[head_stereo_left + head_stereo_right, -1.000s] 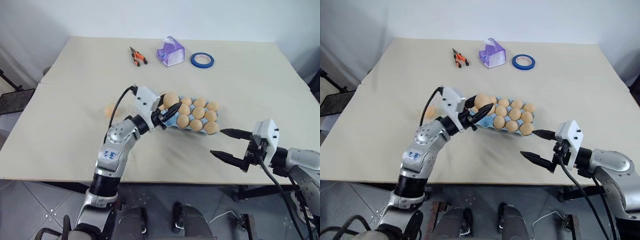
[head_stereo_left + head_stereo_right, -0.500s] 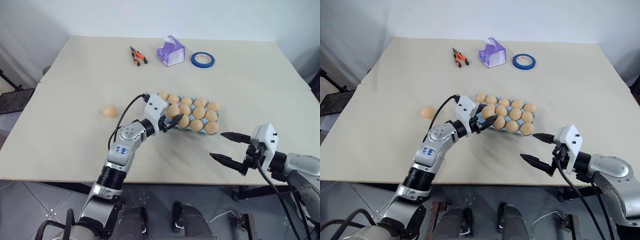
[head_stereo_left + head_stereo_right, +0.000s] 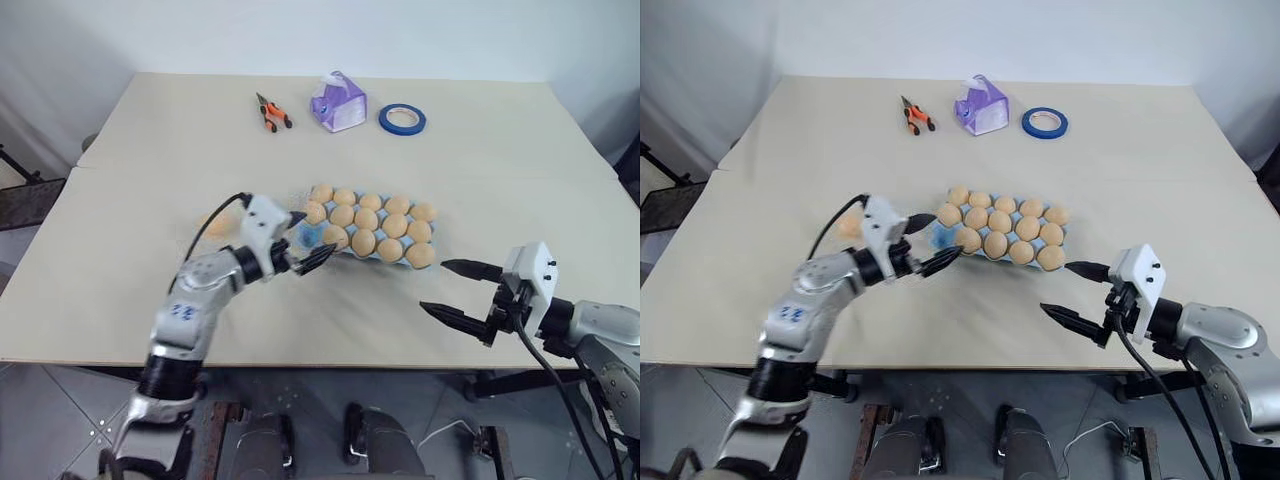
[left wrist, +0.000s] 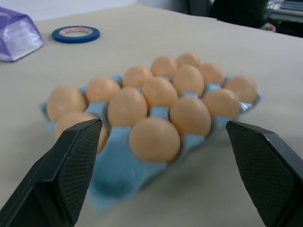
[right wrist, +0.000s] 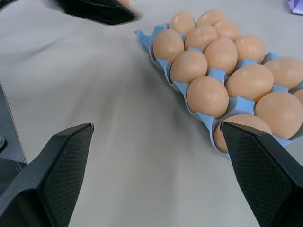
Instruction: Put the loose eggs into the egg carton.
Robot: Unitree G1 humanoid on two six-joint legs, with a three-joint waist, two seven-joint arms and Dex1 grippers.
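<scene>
The light blue egg carton [image 3: 308, 236] lies mid-table with several tan eggs [image 3: 365, 218] in its cups; one cup at its near-left corner shows bare blue. My left gripper [image 3: 318, 232] hovers just left of that corner, open and empty, its fingers [image 4: 71, 170] framing the carton in the left wrist view. One loose egg [image 3: 847, 228] rests on the table to the left, partly behind my left arm's cable. Open and empty, my right gripper [image 3: 433, 286] hangs right of the carton near the front edge, pointing at the carton [image 5: 156, 56].
Along the table's far side lie orange-handled pliers [image 3: 272, 112], a purple-and-white tissue pack [image 3: 338, 102] and a blue tape roll [image 3: 402, 119]. Bare tabletop [image 3: 150, 180] spreads left of the carton around the loose egg.
My left gripper set its egg into the carton's left end, opened, and drew back left. The right arm kept still.
</scene>
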